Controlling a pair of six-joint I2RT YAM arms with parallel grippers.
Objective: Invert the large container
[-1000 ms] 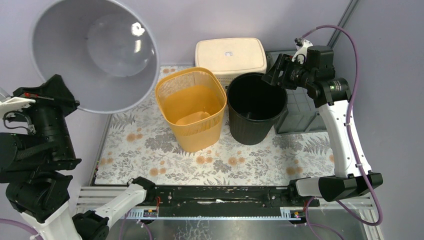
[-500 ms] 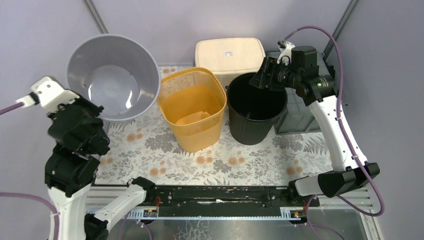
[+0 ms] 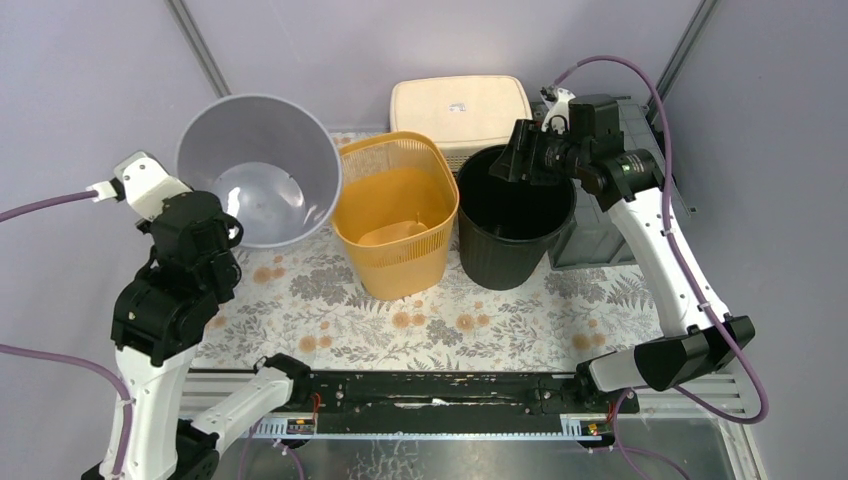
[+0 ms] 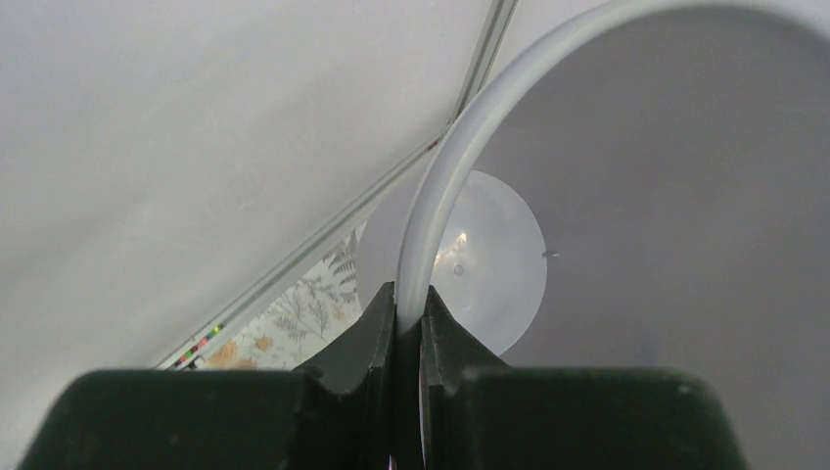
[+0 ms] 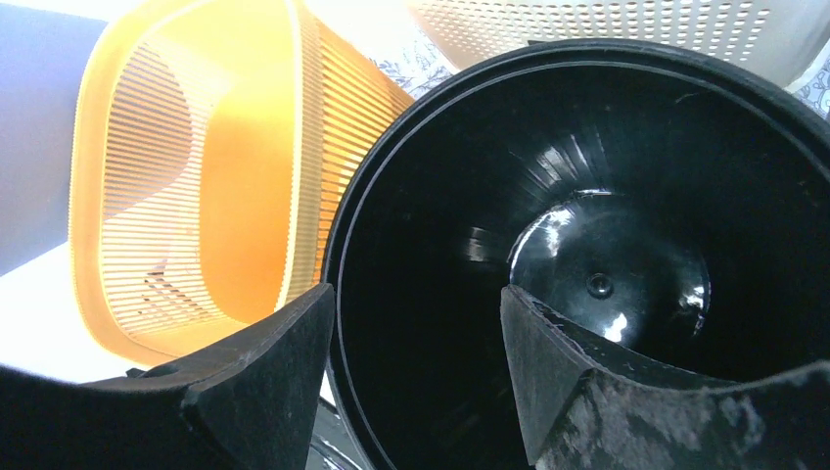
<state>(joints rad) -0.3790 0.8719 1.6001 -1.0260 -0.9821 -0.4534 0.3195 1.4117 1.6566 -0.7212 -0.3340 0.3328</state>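
The large container is a pale grey round bucket at the back left, tilted with its mouth facing up toward the camera. Its right side touches the orange basket. My left gripper is shut on its near rim. In the left wrist view the rim runs straight down between the closed fingers, and the bucket's inside and round bottom show behind it. My right gripper hovers open over the left rim of the black bucket, holding nothing.
An orange mesh basket stands upright mid-mat next to the black bucket. Behind them lies a cream perforated basket, bottom up. A dark grey crate sits at the right, and purple walls close in on both sides.
The left arm has swung the grey bucket down and to the right, from high at the left to beside the orange basket. The right gripper has shifted slightly left over the black bucket.
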